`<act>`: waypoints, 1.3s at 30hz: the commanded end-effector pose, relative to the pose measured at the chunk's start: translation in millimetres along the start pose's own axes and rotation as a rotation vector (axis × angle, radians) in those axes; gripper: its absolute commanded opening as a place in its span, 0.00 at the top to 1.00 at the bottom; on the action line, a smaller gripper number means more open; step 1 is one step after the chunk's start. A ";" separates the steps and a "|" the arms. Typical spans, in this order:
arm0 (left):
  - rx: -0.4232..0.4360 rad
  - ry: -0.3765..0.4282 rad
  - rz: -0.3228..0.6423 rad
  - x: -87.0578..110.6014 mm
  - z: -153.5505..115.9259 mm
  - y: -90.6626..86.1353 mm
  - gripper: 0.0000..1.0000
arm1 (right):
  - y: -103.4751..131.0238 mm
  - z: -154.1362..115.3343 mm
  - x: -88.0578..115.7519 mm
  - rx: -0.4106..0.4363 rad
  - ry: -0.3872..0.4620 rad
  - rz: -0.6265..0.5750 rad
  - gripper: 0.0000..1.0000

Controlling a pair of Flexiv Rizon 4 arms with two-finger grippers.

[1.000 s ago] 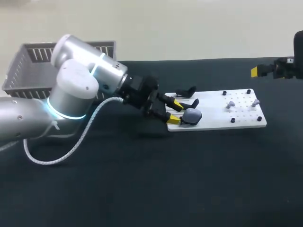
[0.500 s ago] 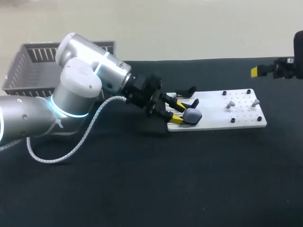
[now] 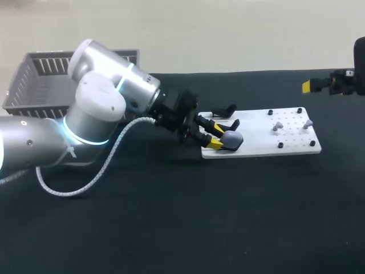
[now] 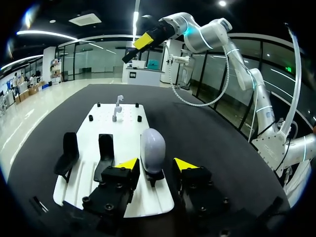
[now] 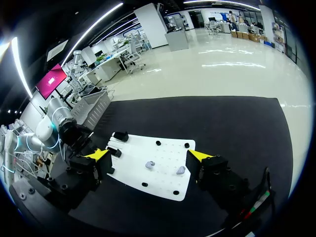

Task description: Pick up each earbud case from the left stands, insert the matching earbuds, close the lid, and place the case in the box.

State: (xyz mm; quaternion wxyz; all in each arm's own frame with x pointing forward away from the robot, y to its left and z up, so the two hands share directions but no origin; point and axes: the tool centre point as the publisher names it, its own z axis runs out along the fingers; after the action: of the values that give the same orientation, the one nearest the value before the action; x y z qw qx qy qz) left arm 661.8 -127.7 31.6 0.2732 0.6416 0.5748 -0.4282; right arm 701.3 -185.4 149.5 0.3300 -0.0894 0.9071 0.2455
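On the black table, left gripper straddles grey case unclenched, stand mostly hidden.

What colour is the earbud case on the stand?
The earbud case is pale bluish grey; the left wrist view shows it best.

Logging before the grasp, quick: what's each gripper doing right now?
Left gripper: open, grey earbud case between its fingers, not clamped.
Right gripper: open, holding nothing.
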 end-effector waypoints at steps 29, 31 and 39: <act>-0.025 -0.039 0.006 3.0 7.9 -1.8 0.51 | 0.1 -0.4 0.3 0.000 0.000 0.000 0.00; -0.026 -0.041 0.008 2.5 8.6 -1.6 0.52 | 0.1 -0.4 0.3 0.000 0.000 0.000 0.00; -0.021 -0.052 0.011 1.3 13.1 -0.5 0.53 | 0.1 -0.4 0.3 0.000 0.000 0.000 0.00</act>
State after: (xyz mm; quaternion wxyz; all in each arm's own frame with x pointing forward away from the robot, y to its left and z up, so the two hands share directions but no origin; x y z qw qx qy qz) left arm 657.4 -136.4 27.0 0.2957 0.6308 0.5699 -0.4357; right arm 701.3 -185.4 149.5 0.3300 -0.0894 0.9071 0.2455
